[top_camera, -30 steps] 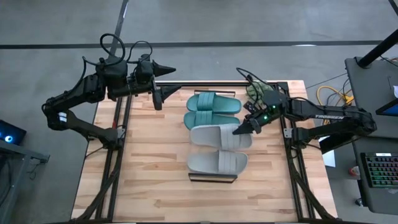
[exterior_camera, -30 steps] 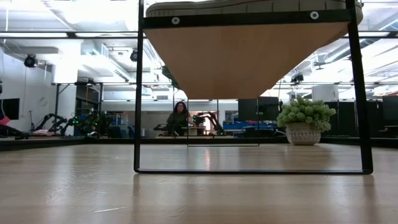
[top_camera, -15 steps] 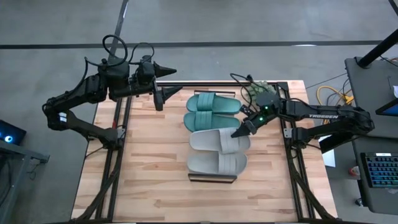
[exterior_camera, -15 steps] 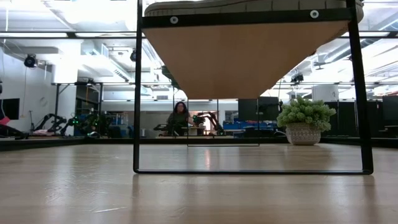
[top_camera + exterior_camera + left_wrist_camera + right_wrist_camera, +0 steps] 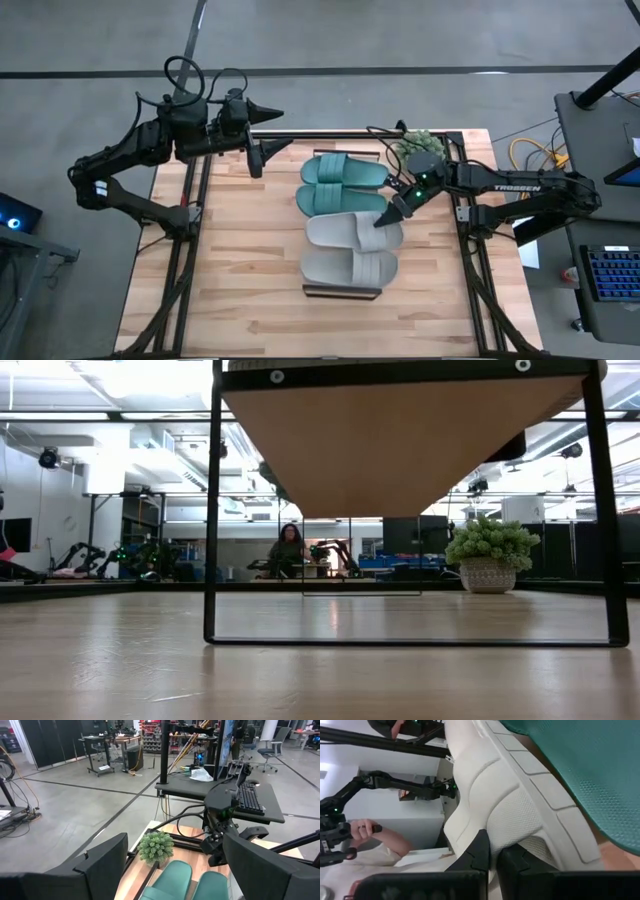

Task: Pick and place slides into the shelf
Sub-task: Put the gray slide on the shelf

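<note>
Now the right gripper, fingers closed, has pushed the far light grey rubbery slide toward the near side; left gripper waits wide open.

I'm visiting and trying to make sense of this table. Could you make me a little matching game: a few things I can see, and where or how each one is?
Things:
1. teal slides
2. grey slides
3. left end effector
4. right end effector

Descriptions:
A. shut, tip at the edge of a grey slide
B. open, near the table's far left edge, holding nothing
C. the pair on the shelf nearer the potted plant
D. the pair on the shelf farther from the potted plant

Pairs: 1-C, 2-D, 3-B, 4-A
</note>
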